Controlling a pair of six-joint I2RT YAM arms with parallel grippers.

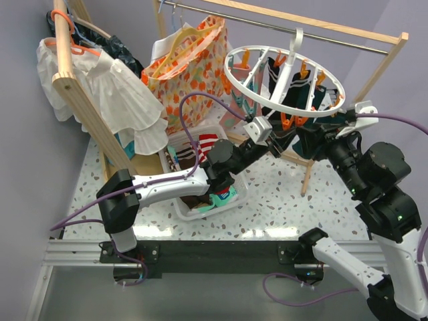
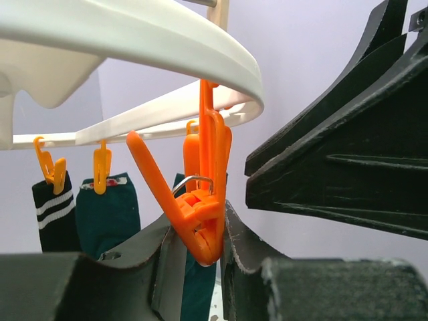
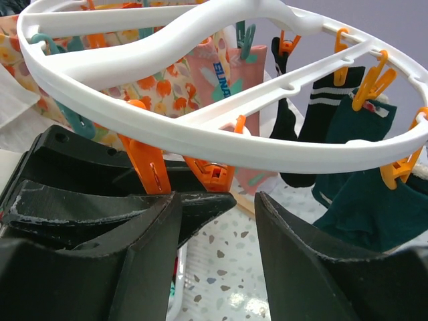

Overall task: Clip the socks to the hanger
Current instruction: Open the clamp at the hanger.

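Note:
The white ring hanger hangs from the rail with orange and teal clips. Black striped socks and teal socks are clipped to it. My left gripper reaches up under the ring's near rim. In the left wrist view its fingers close on the lower end of an orange clip, with no sock in them. My right gripper is close beside it, open and empty, just under the rim. Red-and-white striped socks, teal socks and brown socks lie in the basket.
A white basket sits on the speckled table under my left arm. A wooden rail frame holds the ring. An orange patterned bag hangs behind. A white shirt on an orange hanger is at far left.

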